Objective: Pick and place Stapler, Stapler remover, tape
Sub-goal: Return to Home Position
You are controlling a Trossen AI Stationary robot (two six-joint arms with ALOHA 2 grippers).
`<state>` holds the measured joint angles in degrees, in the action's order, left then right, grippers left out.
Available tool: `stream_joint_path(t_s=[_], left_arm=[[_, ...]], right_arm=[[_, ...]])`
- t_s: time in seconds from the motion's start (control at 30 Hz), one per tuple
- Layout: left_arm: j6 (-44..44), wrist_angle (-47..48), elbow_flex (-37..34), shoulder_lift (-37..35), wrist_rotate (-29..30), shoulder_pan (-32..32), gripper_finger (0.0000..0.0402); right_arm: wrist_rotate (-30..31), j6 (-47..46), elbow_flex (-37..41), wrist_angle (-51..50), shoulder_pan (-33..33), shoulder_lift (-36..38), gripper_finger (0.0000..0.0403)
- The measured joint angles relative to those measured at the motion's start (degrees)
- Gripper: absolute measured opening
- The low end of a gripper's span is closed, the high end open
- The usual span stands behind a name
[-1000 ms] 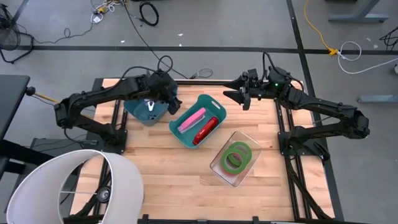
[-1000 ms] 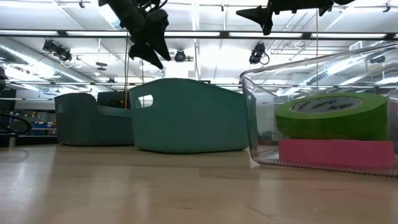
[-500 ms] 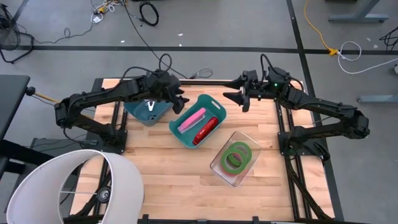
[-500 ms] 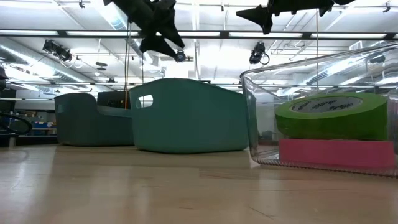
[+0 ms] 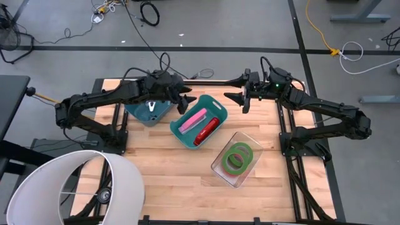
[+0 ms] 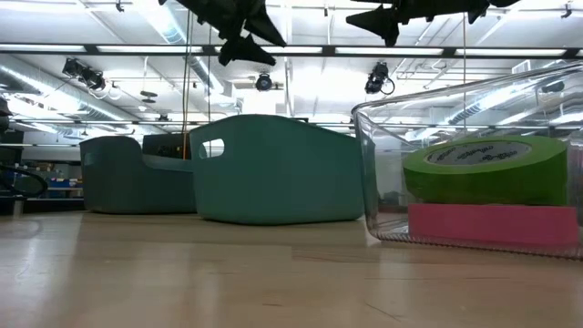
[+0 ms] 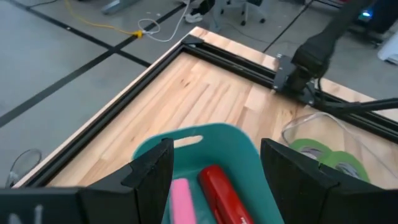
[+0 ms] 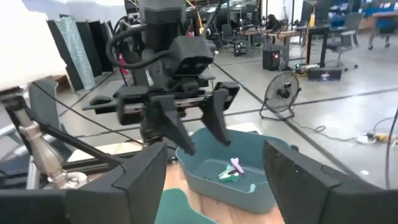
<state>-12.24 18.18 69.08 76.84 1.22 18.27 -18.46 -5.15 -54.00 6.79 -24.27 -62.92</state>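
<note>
Both spread wide, empty: L pincer [image 7: 216, 155], R pincer [image 8: 214, 158].

we see three containers in a diagonal row on the table [image 5: 162, 175]: staple removers [image 5: 150, 107] in the far-left bin [image 5: 139, 116], staplers [image 5: 207, 130] in the middle bin [image 5: 212, 104], tape rolls [image 5: 236, 157] stacked in the near-right tub [image 5: 220, 167].

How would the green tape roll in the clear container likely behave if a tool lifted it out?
The green tape roll is a flat, wide ring, so probably stiff and light for its size. Lying flat on the pinkish-red roll in the clear container, it seems unlikely to roll; set on edge, it likely would.
</note>
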Motion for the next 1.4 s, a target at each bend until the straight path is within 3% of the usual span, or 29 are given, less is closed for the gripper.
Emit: stream_joint_path(t_s=[0.3, 0.77, 1.17, 1.4], left_arm=[[1.4, -0.5, 0.0, 0.0, 0.0, -3.4, 0.0224], [0.9, -1.3, 0.0, 0.0, 0.0, -7.1, 0.0116], [1.4, -1.7, 0.0, 0.0, -0.1, -9.0, 0.0048], [5.0, -1.5, 0.0, 0.0, -6.4, -11.0, 0.0005]], right_arm=[[0.0, 2.9, 0.0, 0.1, 0.3, 0.0, 0.0262], [0.0, 2.7, 0.0, -0.1, 0.3, 0.0, 0.0240], [0.0, 2.7, 0.0, -0.1, 0.3, 0.0, 0.0240], [0.0, 2.7, 0.0, -0.1, 0.3, 0.0, 0.0240]])
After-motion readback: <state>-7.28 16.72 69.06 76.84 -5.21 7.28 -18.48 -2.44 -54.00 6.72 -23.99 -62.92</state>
